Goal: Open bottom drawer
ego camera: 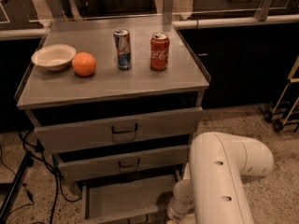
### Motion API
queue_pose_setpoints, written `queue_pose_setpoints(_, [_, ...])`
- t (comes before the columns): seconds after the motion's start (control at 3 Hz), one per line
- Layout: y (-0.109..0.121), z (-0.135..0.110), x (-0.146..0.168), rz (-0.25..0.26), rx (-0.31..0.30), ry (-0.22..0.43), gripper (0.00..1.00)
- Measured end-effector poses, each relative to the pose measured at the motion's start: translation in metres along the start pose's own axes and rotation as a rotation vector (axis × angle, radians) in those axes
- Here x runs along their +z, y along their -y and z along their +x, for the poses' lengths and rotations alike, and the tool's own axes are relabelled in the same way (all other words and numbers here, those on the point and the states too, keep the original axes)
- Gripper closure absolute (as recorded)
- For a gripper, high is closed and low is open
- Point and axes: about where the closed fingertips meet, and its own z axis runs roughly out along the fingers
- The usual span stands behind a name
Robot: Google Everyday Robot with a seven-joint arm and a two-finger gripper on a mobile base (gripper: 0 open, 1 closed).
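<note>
The bottom drawer (126,199) is the lowest of three grey drawers in the cabinet. It stands pulled out, with its empty inside showing. Its front edge lies at the bottom rim of the view and its handle is barely visible. My gripper (176,214) is at the drawer's front right corner, at the very bottom of the view, below my white arm (224,181). The arm and the frame edge hide most of it. The middle drawer (122,164) and the tall top drawer (122,129) stick out only slightly.
On the cabinet top (140,83) stand a white bowl (53,56), an orange (84,64), a blue can (123,49) and a red cola can (160,52). Cables and a stand leg (21,181) lie on the floor at the left. A wheeled cart (285,108) stands at the right.
</note>
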Motion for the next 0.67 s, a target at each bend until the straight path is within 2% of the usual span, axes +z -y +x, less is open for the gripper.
queue_pose_setpoints(0.33, [-0.0247,0.0196,0.0019,-0.034,0.046,-0.005,0.0])
queue_pose_setpoints(0.67, [-0.0247,0.0196,0.0019,-0.034,0.046,-0.005,0.0])
